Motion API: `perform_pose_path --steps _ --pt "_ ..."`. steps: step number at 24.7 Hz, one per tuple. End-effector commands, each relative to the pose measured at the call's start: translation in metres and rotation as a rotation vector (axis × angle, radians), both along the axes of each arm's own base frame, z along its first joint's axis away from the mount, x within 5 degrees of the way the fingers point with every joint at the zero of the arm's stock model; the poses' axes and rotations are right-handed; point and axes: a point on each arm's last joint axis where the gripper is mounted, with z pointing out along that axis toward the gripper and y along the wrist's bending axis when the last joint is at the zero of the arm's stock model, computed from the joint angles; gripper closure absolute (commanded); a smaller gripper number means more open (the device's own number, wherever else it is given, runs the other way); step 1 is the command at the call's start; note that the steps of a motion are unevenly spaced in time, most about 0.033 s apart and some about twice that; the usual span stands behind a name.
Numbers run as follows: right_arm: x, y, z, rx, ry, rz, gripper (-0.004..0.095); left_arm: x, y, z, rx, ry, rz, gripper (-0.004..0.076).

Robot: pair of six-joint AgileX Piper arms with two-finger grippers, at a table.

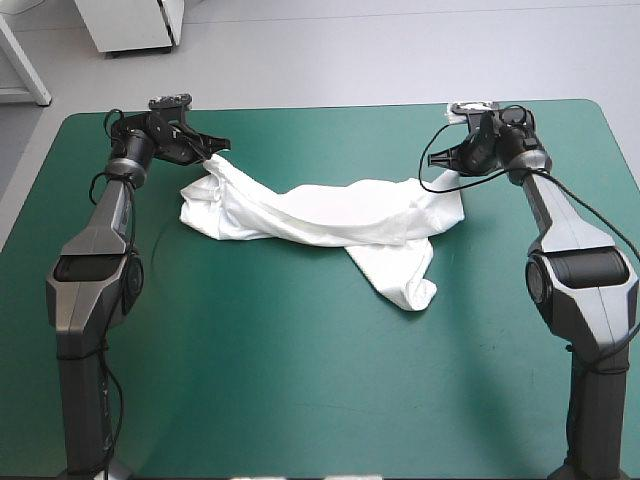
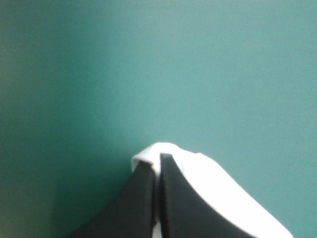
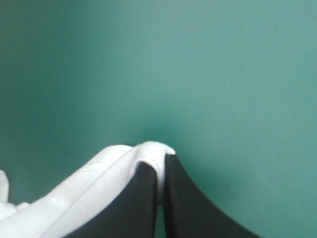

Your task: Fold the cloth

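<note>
Teal-green tabletop [image 1: 300, 380] is seen under the white T-shirt [image 1: 330, 215], which lies rumpled across the far half. Both pairs of jaws are pinched almost shut on its ends. Both ends should be pulled evenly and kept tight.

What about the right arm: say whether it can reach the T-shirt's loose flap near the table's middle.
Probably not: the right gripper is shut on the T-shirt at a far corner; otherwise the way is free.
</note>
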Motion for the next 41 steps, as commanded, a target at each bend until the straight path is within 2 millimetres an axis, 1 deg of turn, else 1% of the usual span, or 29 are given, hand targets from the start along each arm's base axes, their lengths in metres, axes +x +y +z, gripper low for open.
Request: perform_pose_path --steps 1,3,4,6,7,8,10,13,14,15,17,21,22,24,26,27,28,29,30,33,36,41 --pt "-0.005 -0.010 0.043 0.017 -0.111 -0.019 0.0924 -0.005 0.000 0.047 -0.002 -0.135 0.010 0.0745" --pt "-0.005 -0.011 0.043 0.031 -0.110 -0.024 0.0924 -0.004 -0.001 0.048 -0.006 -0.149 0.004 0.0735" --pt "-0.005 -0.012 0.043 0.030 -0.111 -0.021 0.0924 -0.004 -0.001 0.050 -0.006 -0.169 -0.011 0.0716" --pt "-0.005 -0.012 0.046 0.029 -0.109 -0.019 0.0922 -0.003 -0.005 0.056 -0.020 -0.217 -0.051 0.0648" --pt "-0.005 -0.012 0.049 0.029 -0.113 -0.019 0.0910 -0.003 -0.006 0.060 -0.033 -0.236 -0.059 0.0613" --pt "-0.005 -0.011 0.052 0.031 -0.120 -0.015 0.0886 -0.003 -0.007 0.062 -0.052 -0.253 -0.060 0.0562" --pt "-0.006 -0.011 0.059 0.026 -0.122 0.010 0.0812 -0.004 -0.010 0.068 -0.094 -0.270 -0.056 0.0451" --pt "-0.008 -0.010 0.069 0.022 -0.124 0.026 0.0642 -0.008 -0.011 0.076 -0.099 -0.261 -0.071 0.0262" --pt "-0.009 -0.010 0.074 0.021 -0.120 0.027 0.0568 -0.010 -0.011 0.080 -0.095 -0.259 -0.084 0.0220" --pt "-0.010 -0.010 0.078 0.021 -0.118 0.027 0.0526 -0.013 -0.012 0.086 -0.093 -0.257 -0.093 0.0198" --pt "-0.013 -0.011 0.088 0.017 -0.121 0.028 0.0468 -0.018 -0.012 0.100 -0.083 -0.269 -0.114 0.0201" --pt "-0.018 -0.011 0.111 0.020 -0.152 0.030 0.0462 -0.028 -0.013 0.130 -0.037 -0.316 -0.168 0.0263" --pt "-0.021 -0.011 0.121 0.021 -0.161 0.031 0.0462 -0.033 -0.014 0.143 -0.017 -0.339 -0.197 0.0288" --pt "-0.025 -0.011 0.130 0.020 -0.160 0.032 0.0462 -0.041 -0.015 0.158 0.007 -0.349 -0.233 0.0297" --pt "-0.028 -0.011 0.135 0.022 -0.155 0.034 0.0463 -0.047 -0.013 0.161 0.054 -0.304 -0.246 0.0297" --pt "-0.029 -0.011 0.136 0.022 -0.153 0.034 0.0463 -0.050 -0.011 0.159 0.085 -0.266 -0.251 0.0298" --pt "-0.029 -0.010 0.136 0.034 -0.145 0.038 0.0462 -0.055 -0.006 0.153 0.140 -0.178 -0.247 0.0298" --pt "-0.029 -0.010 0.136 0.036 -0.146 0.039 0.0462 -0.057 -0.003 0.150 0.163 -0.126 -0.237 0.0298" --pt "-0.029 -0.010 0.136 0.041 -0.146 0.041 0.0463 -0.058 -0.001 0.148 0.147 -0.092 -0.179 0.0300" --pt "-0.029 -0.009 0.136 0.046 -0.145 0.042 0.0462 -0.061 0.000 0.154 0.160 -0.098 -0.157 0.0300" --pt "-0.029 -0.009 0.136 0.046 -0.145 0.042 0.0462 -0.062 0.003 0.155 0.294 -0.089 -0.089 0.0300" --pt "-0.030 -0.009 0.136 0.052 -0.145 0.044 0.0466 -0.062 0.006 0.154 0.292 -0.075 -0.026 0.0302"
